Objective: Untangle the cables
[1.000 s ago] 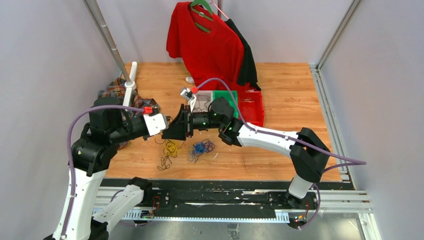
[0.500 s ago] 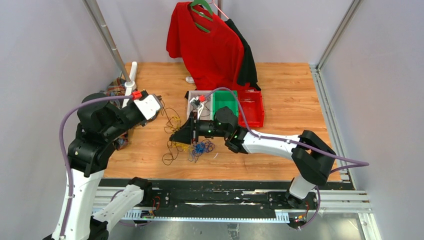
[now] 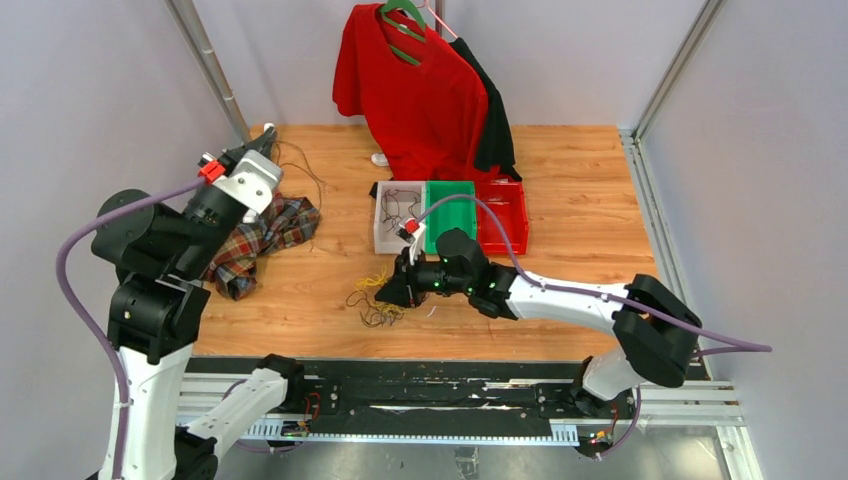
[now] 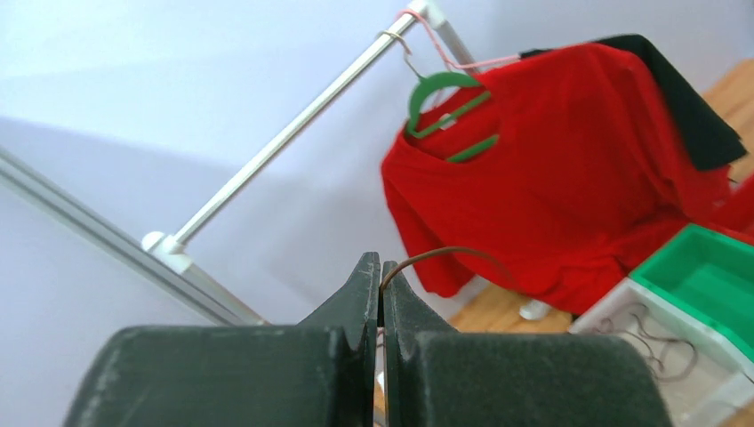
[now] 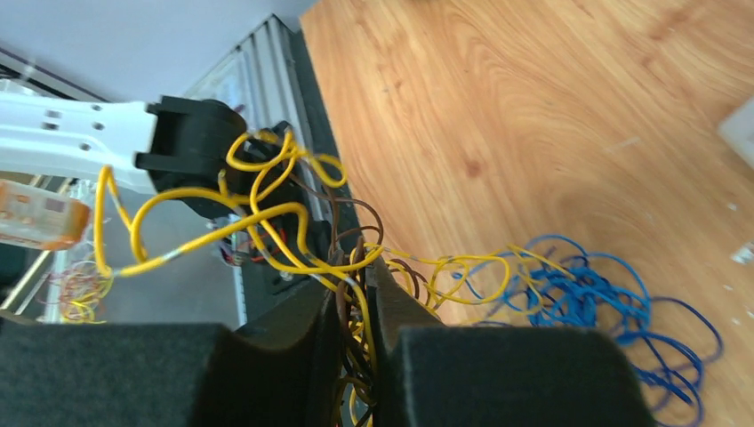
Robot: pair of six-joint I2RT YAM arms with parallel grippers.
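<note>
Top external: cable tangle (image 3: 370, 302) sits at 6 o'clock on the table (image 3: 570, 210). The right gripper (image 5: 356, 277) is clamped on several of its strands at once. Left gripper (image 4: 380, 274) is up at 10 o'clock, pinched on one dark cable (image 4: 445, 250). Risk: if I pull apart with that multi-strand grip, the knot cinches tighter.

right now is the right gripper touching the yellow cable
Touching. The right wrist view shows the yellow cable pinched between the fingers of the right gripper.

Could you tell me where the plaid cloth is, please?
Top view: the plaid cloth lies on the table's left side, beside the left arm, left of the white bin.
</note>
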